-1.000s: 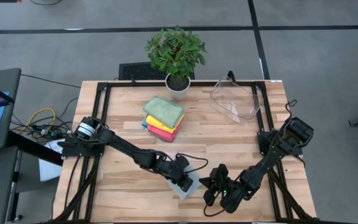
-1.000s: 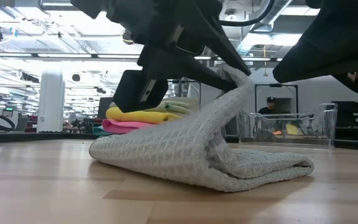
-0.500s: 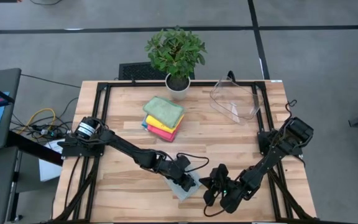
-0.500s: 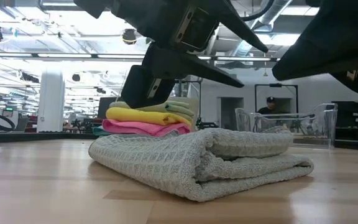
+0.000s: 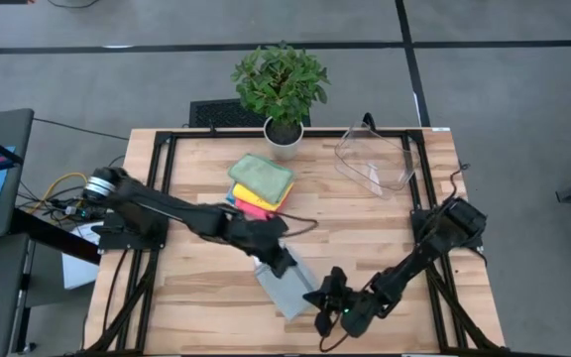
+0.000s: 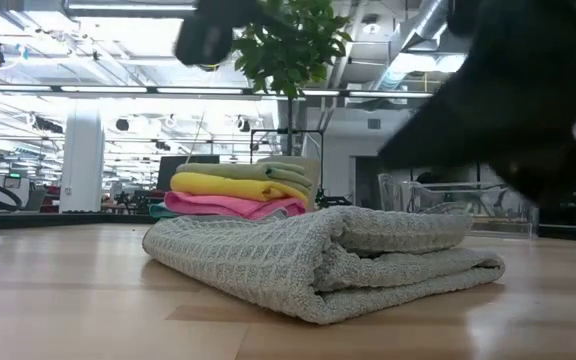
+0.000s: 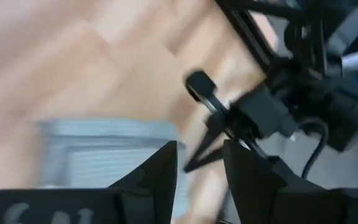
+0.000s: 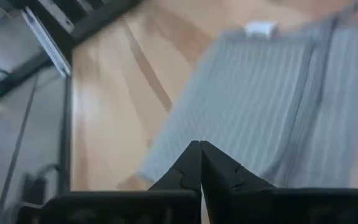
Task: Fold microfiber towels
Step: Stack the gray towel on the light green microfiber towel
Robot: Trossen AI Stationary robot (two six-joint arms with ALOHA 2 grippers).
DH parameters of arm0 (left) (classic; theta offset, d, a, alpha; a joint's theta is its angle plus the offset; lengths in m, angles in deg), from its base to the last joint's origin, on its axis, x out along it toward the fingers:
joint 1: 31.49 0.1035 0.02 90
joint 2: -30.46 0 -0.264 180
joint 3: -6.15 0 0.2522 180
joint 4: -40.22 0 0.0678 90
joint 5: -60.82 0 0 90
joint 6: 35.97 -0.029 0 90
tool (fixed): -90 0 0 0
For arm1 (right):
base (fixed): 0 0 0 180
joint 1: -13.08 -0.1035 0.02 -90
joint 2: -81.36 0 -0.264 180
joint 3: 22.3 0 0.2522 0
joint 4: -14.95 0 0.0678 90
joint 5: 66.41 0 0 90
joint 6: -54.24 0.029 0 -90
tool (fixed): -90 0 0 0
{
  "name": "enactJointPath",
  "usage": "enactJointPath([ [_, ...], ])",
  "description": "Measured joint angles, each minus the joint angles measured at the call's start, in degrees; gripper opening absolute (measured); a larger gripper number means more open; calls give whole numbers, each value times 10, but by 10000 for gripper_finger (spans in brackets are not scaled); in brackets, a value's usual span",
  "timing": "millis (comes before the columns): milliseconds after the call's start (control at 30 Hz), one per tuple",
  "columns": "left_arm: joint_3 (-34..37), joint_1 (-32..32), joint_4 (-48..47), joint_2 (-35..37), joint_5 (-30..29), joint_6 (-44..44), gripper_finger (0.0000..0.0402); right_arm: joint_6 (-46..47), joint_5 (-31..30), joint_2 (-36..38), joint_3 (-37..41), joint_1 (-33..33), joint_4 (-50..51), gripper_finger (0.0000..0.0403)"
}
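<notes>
A folded sage-grey microfiber towel [image 5: 285,288] [image 6: 318,260] lies flat on the wooden table near its front edge. My left gripper [image 5: 285,264] [image 7: 201,152] hangs open above the towel's far end, with nothing between its fingers. My right gripper [image 5: 316,297] [image 8: 199,149] is shut and hovers close to the towel's right edge [image 8: 272,106]. In the low view it shows as a dark blur above the towel, apart from it. A stack of folded towels [image 5: 261,183] [image 6: 238,190], green on top of yellow and pink, rests farther back.
A potted plant [image 5: 282,84] stands at the table's far edge, behind the stack. A clear plastic bin [image 5: 375,159] sits at the far right. Bare wood lies to the left of the grey towel and between it and the stack.
My left gripper has opened and let go of the towel's raised upper fold, which has dropped flat onto the layers below. The gripper then rose and drew back toward the far left. My right gripper has sunk a little and edged toward the towel, staying shut.
</notes>
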Motion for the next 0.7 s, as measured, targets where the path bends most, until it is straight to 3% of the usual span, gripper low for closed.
enactJointPath([
  [167,0,-35,-57,43,-102,-5,121,66,4,-54,-15,10,3,21],
  [433,1,-95,-61,2,-122,8,121,135,-2,-74,-19,10,20,27],
  [600,1,-127,-59,-8,-158,4,120,147,14,-30,-14,5,81,20],
  [700,0,-135,-60,-3,-164,-25,120,143,-16,22,-16,-7,128,21],
])
